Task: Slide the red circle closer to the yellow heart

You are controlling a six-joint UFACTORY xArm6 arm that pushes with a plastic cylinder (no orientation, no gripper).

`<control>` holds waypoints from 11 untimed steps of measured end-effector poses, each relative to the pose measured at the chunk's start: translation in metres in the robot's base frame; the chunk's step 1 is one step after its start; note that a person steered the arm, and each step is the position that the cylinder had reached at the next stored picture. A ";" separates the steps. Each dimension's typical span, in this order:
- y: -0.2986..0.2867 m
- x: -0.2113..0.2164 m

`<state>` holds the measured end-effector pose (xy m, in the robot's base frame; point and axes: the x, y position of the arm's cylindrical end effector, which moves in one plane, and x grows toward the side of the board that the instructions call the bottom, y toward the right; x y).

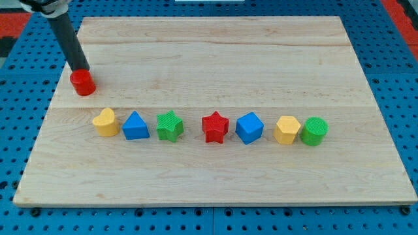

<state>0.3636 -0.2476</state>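
The red circle [83, 83] lies near the board's left edge, above and slightly left of the yellow heart [105, 122]. A small gap separates the two. My tip [80, 68] touches the red circle's top side, with the dark rod slanting up to the view's top left. The yellow heart is the leftmost block in a row across the board's middle.
Right of the heart the row holds a blue triangle [135, 125], a green star [170, 125], a red star [214, 127], a blue cube [249, 127], a yellow hexagon [287, 130] and a green cylinder [314, 131]. The wooden board [215, 176] rests on a blue pegboard.
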 end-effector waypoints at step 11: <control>-0.001 0.087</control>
<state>0.4502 -0.2490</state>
